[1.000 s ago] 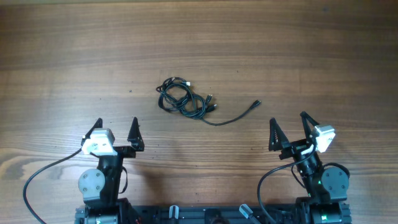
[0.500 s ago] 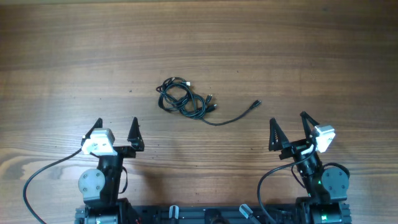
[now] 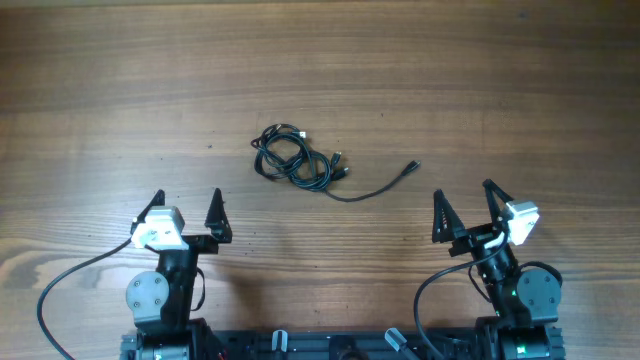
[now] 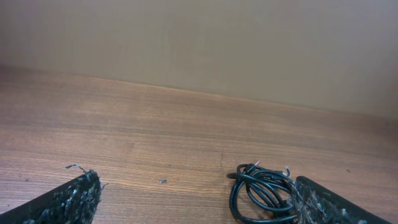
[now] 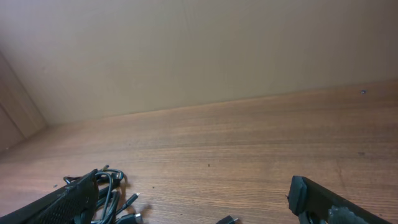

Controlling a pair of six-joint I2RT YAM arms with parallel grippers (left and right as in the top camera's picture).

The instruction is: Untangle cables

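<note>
A wooden table point(image 3: 420, 70) meets a plain beige wall point(image 4: 249, 50)

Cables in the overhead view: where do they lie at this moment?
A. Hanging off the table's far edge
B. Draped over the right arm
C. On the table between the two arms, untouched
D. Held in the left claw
C: the cables lie bunched on the table, one loose end trailing right, while the left claw and right claw both stand open and well short of them.

One cable tangle point(image 3: 297, 160), two arms, one table point(image 3: 500, 80).
</note>
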